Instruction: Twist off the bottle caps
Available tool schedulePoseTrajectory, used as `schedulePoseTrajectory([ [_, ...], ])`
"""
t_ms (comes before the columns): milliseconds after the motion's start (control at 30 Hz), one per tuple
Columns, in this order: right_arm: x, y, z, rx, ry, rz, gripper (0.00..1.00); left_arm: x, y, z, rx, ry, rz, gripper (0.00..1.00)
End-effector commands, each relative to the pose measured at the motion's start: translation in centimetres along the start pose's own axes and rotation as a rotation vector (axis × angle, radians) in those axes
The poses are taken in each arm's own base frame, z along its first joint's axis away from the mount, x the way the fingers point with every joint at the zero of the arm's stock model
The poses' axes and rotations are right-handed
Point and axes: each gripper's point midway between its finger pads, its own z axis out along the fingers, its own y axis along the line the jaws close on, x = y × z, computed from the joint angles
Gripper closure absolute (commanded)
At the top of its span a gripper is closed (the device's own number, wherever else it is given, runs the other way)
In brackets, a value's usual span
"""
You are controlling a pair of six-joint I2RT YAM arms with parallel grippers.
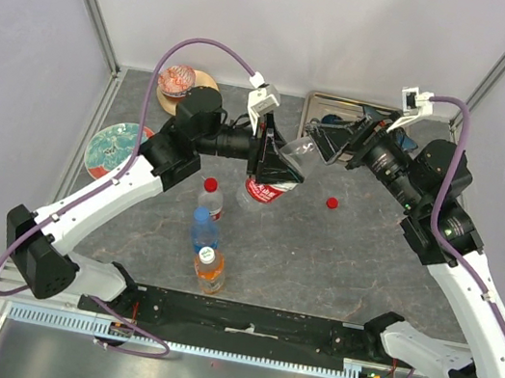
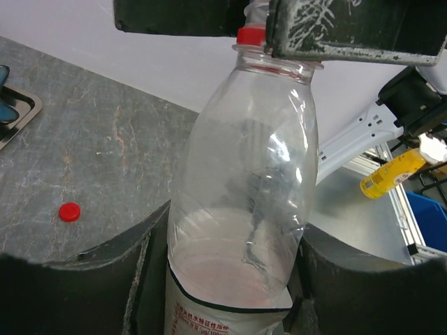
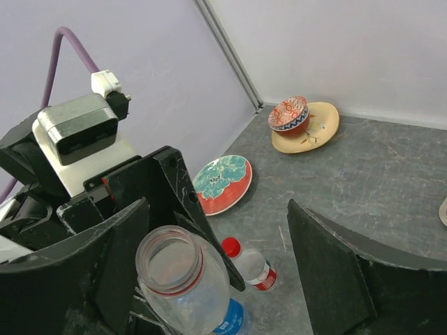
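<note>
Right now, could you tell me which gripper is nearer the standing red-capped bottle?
Left: the left gripper, gripping the open bottle, sits beside the red-capped bottle; the right gripper is farther, at the open mouth.

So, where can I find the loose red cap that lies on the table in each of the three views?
Top external: the loose red cap lies on the table, right of centre, to the right of the clear bottle.
Left wrist: at lower left, left of that bottle.
Right wrist: not in it.
Shared landmark: the clear bottle, in all three views; in the right wrist view its open mouth shows at lower left.
</note>
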Motion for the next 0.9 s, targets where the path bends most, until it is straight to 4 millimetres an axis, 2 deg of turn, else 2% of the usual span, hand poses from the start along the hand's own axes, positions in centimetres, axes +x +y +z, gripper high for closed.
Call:
schedulePoseTrajectory([
  [0, -0.2, 1.0, -0.5, -0.043, 0.007, -0.027, 0.18, -2.6, -0.7, 0.1, 0.008, -0.054, 0.098, 0.42],
  [133, 0.4, 1.1, -0.5, -0.057, 0.017, -0.020, 0.36, -2.2, -0.3, 0.1, -0.009, -0.042, 0.091, 0.42],
  [300, 0.8, 1.5, -0.5, -0.080, 0.039, -0.009, 0.47, -2.4, 0.1, 0.0, -0.037, -0.050, 0.102, 0.42],
  [367, 0.9, 1.6, -0.7, -0.082, 0.045, -0.008, 0.45, -2.4, 0.4, -0.1, -0.053, -0.051, 0.107, 0.42],
  [433, 0.9, 1.7, -0.8, -0.080, 0.048, -0.006, 0.34, -2.4, 0.7, -0.1, -0.074, -0.052, 0.109, 0.42],
  [500, 0.7, 1.8, -1.0, -0.079, 0.040, -0.004, 0.30, -2.3, 1.1, 0.0, -0.086, -0.048, 0.109, 0.42],
  [600, 0.7, 1.8, -1.1, -0.080, 0.042, -0.004, 0.31, -2.1, 1.3, 0.1, -0.088, -0.043, 0.104, 0.42],
  [700, 0.9, 1.6, -1.0, -0.075, 0.048, -0.005, 0.37, -2.1, 1.3, 0.1, -0.084, -0.041, 0.103, 0.42],
  [767, 1.1, 1.5, -0.9, -0.077, 0.056, -0.010, 0.50, -2.0, 1.2, 0.1, -0.080, -0.039, 0.104, 0.42],
  [800, 1.3, 1.6, -0.8, -0.084, 0.063, -0.009, 0.63, -2.0, 1.1, 0.1, -0.078, -0.040, 0.105, 0.42],
  [867, 1.7, 1.6, -0.6, -0.088, 0.076, -0.005, 0.75, -2.1, 1.1, 0.0, -0.080, -0.042, 0.108, 0.41],
])
